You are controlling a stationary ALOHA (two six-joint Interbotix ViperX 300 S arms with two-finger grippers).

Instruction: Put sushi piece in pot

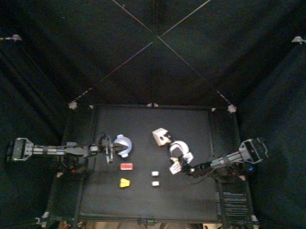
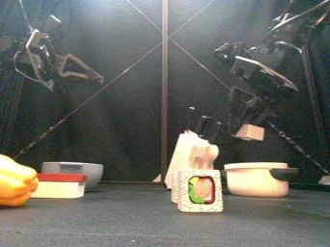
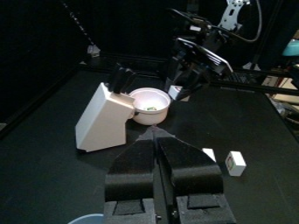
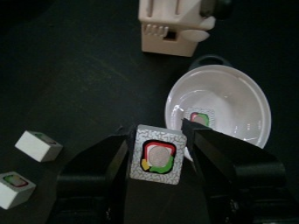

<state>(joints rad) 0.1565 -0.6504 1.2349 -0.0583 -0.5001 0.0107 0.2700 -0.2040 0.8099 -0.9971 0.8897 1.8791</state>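
Observation:
My right gripper [image 4: 160, 144] is shut on a sushi piece [image 4: 158, 155], white with a red, green and yellow centre. It holds the piece in the air [image 2: 250, 132] just beside and above a white round vessel with a handle [image 4: 222, 105]. Another sushi piece [image 4: 201, 116] lies inside that vessel. The bluish-grey metal pot [image 1: 121, 143] stands at the table's left [image 2: 71, 171], next to my left gripper [image 3: 156, 166], which is shut and empty. Two more sushi pieces stand on the table at the front.
A white knife block [image 1: 160, 136] stands mid-table behind the white vessel [image 2: 258, 178]. A red piece [image 1: 125, 165], a yellow pepper [image 2: 13, 180] and two small white pieces [image 1: 157, 173] lie near the front. Black curtains surround the table.

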